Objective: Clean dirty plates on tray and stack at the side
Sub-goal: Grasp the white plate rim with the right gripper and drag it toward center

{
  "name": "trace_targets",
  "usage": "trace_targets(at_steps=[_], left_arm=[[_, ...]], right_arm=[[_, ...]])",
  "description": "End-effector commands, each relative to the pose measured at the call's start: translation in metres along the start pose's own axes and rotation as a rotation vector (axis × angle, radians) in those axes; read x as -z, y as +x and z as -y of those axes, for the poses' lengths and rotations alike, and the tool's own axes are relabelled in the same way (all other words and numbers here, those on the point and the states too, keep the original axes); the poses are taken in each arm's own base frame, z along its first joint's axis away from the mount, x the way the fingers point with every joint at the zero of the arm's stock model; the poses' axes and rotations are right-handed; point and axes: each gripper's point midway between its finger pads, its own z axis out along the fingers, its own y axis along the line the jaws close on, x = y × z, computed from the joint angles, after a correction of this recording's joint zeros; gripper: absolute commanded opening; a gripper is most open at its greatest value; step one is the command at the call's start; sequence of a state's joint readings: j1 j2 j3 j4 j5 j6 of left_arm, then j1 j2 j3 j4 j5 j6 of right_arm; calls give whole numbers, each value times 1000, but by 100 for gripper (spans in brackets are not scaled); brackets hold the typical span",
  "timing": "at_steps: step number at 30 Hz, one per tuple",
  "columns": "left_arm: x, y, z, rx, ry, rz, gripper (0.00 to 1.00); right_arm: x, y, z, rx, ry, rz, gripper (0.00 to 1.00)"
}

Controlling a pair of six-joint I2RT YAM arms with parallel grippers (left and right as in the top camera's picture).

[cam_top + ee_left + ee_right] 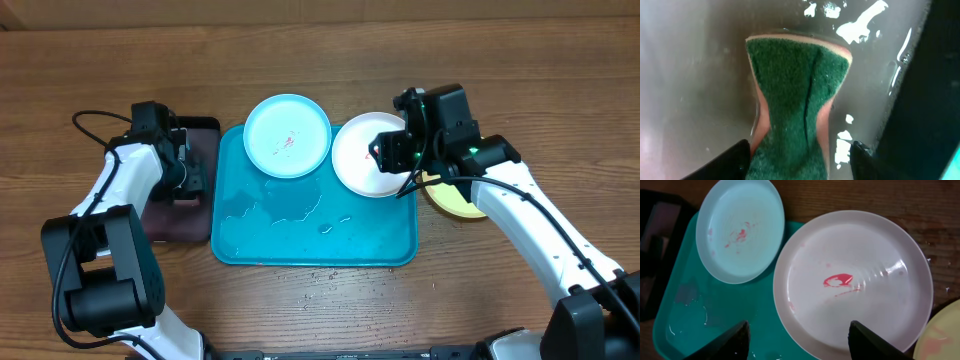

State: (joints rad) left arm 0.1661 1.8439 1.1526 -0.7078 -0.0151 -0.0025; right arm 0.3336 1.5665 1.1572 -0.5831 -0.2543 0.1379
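The turquoise tray (300, 245) lies mid-table, wet. The light blue plate (287, 135), with red smears, rests over its far edge and also shows in the right wrist view (740, 230). The white plate (362, 160), with a red smear, sits over the tray's far right corner (855, 280). The yellow-green plate (455, 203) lies on the table right of the tray, partly under my right arm. My right gripper (395, 150) (799, 340) is open and empty above the white plate's rim. My left gripper (190, 165) (799, 160) is open, its fingers straddling a green sponge (795, 95).
The sponge lies in a small dark black-rimmed tray (170, 225) left of the turquoise tray; its wet floor (700, 75) and black rim (925, 100) show in the left wrist view. Water puddles (290, 205) lie on the turquoise tray. The table is brown wood.
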Motion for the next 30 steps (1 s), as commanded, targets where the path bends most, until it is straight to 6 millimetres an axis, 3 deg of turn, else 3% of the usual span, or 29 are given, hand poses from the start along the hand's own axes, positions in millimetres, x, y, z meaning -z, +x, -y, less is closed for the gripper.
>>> trace_targets(at_steps=[1,3,4,5,12,13,14,15,16,23,24,30], left_arm=[[0,8,-1,8,1,6,50],[-1,10,-7,8,-31,5,28],[-1,10,-10,9,-50,5,11],[-1,10,-12,9,-66,5,4],[7,1,-13,44,-70,28,4],[9,0,-13,44,-70,28,13],[12,-1,-13,45,-69,30,38],[16,-2,-13,60,-70,31,55],[19,-3,-14,67,-69,34,60],[34,-5,-6,96,-21,47,91],[34,-4,-2,95,1,42,98],[34,-2,5,94,43,31,100]], right_arm=[[3,-9,-6,35,5,24,65],[3,-9,-7,36,6,24,64],[3,-9,-5,36,13,26,64],[3,-9,-4,36,24,28,64],[3,-8,0,72,46,25,61],[3,-6,0,75,47,14,61],[3,-3,1,72,49,3,61],[4,0,1,68,52,-12,61],[4,2,2,66,53,-22,61],[19,-4,-4,60,63,-91,65],[20,-7,-7,71,56,-106,65],[3,-37,-17,143,35,-121,68]])
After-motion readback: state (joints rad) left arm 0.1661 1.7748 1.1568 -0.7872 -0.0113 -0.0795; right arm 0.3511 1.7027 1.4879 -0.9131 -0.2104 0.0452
